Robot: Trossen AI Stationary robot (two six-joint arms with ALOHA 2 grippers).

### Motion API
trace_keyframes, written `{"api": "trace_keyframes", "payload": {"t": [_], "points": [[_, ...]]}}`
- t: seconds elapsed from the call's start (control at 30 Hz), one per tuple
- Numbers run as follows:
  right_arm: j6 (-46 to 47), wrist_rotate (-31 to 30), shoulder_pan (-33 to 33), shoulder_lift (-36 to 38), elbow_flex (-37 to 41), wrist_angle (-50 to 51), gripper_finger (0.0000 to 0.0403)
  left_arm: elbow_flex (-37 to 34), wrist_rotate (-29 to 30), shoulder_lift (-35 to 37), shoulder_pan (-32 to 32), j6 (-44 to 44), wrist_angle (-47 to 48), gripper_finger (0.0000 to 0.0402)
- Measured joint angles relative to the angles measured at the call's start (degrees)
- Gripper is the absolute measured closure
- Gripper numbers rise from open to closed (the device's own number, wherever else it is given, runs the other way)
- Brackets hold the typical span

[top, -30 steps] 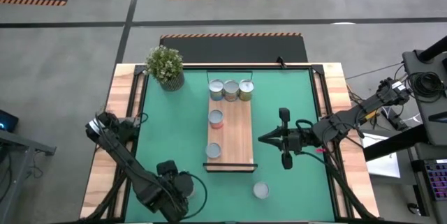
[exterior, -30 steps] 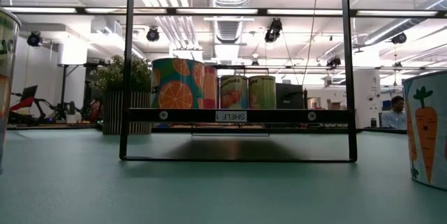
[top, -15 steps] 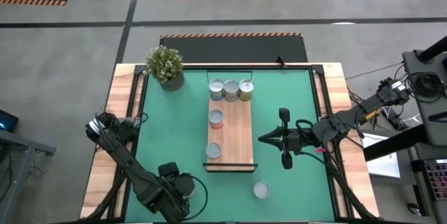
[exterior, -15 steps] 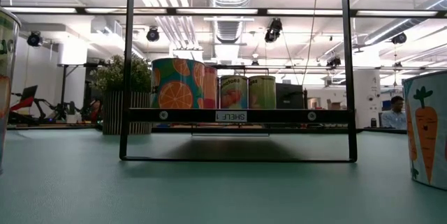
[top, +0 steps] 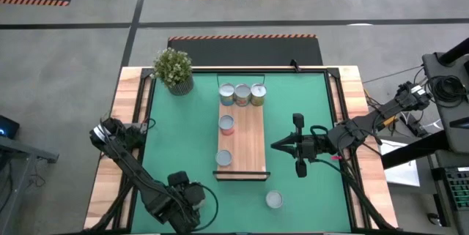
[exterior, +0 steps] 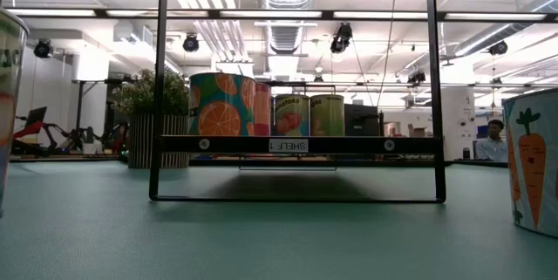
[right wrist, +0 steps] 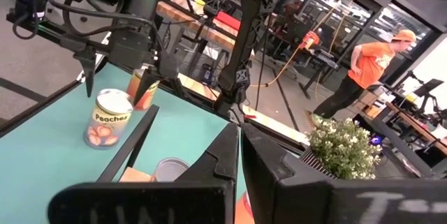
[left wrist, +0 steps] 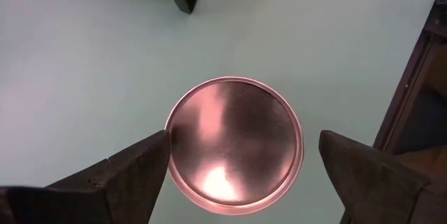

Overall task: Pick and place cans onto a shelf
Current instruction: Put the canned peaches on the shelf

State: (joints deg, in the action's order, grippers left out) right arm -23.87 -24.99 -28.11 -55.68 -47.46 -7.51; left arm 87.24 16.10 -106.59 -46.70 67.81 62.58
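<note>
Left gripper, at the mat's near left, about 7 o'clock from the shelf: fingers standing wide apart and released, flanking a silver-topped can directly beneath; the one at the can's 9 o'clock is sitting at its rim, the one at its 3 o'clock is staying just clear. Grasp not closed.

Loose silver-topped can: resting on the green mat at the shelf's 5 o'clock.

Right gripper: hovering at the shelf's 3 o'clock, fingers pressed together, carrying nothing.

Shelf, light wood: bearing five cans, namely a silver-topped one nearest, a red-sided one behind it, and three in a row at the far end.

Potted plant: standing at the shelf's 10 o'clock, far left.
</note>
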Motion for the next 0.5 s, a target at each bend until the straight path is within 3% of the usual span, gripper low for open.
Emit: {"api": "trace_keyframes", "payload": {"t": [0.5], "points": [[0.3,0.0,0.0,0.0,0.0,0.0,0.0394,0.1,-1.9,0.1,0.0,0.0,0.2,0.0066]]}}
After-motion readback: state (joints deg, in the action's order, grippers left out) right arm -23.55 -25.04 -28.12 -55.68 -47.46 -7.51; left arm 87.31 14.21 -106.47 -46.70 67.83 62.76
